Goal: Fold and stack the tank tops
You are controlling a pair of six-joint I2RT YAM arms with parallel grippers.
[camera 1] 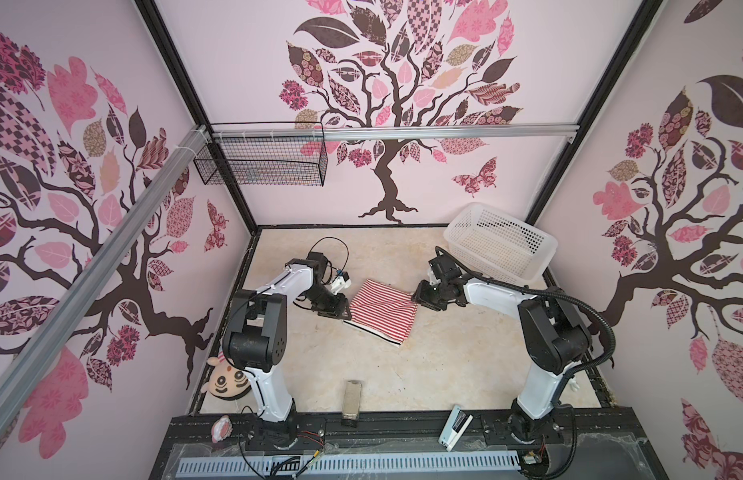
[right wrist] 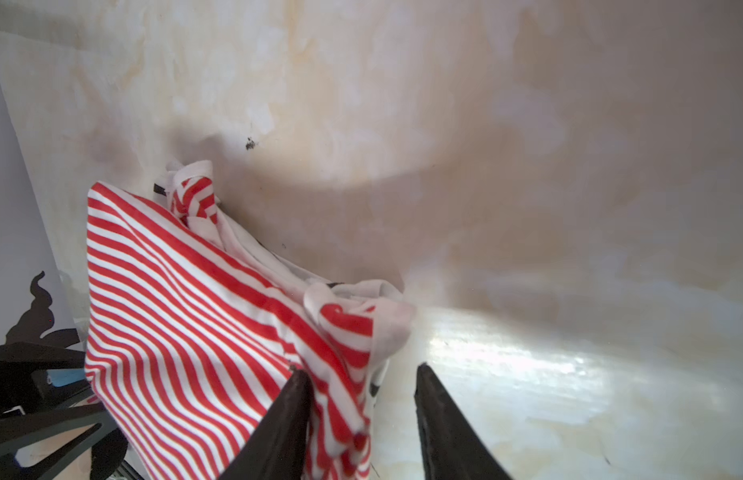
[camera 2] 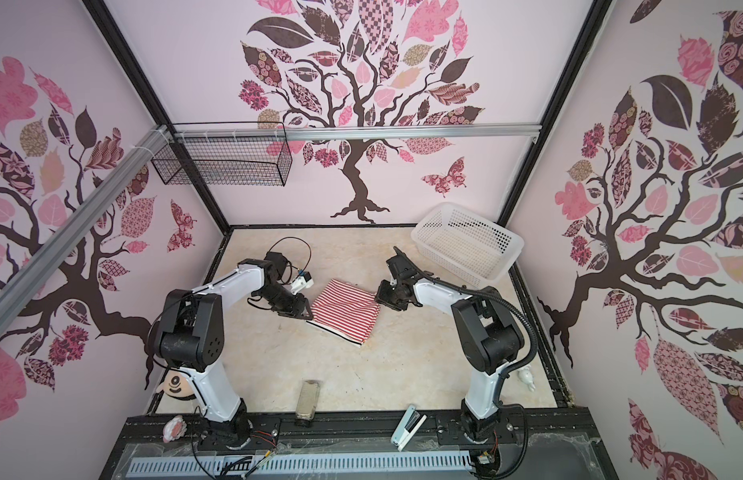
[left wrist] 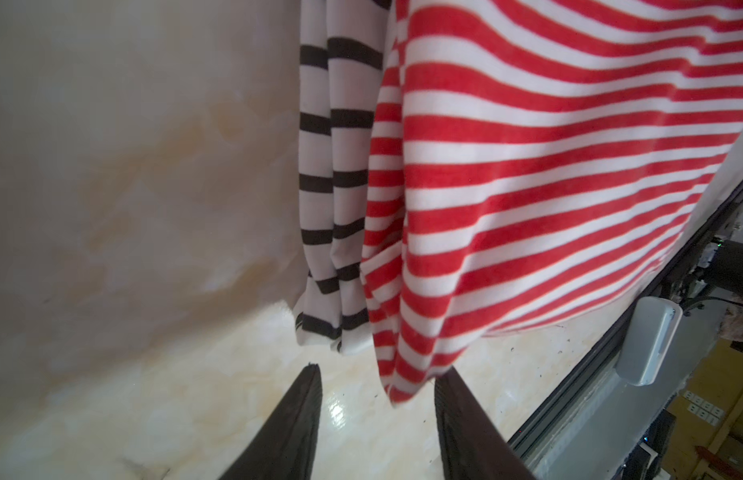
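Fingers [left wrist: 303, 415] of the left gripper [left wrist: 380, 372] stand parted, clamping nothing; a corner of the red-and-white tank top [left wrist: 548, 166] droops into the gap, close to one finger. Folded, this top lies on the black-and-white tank top [left wrist: 336, 166], whose edge peeks out beneath, mid-way across the marbled tabletop [camera 1: 444, 365] in both top views. At the stack's right edge, the right gripper [right wrist: 361, 370] is likewise released, with bunched striped cloth just beside one finger
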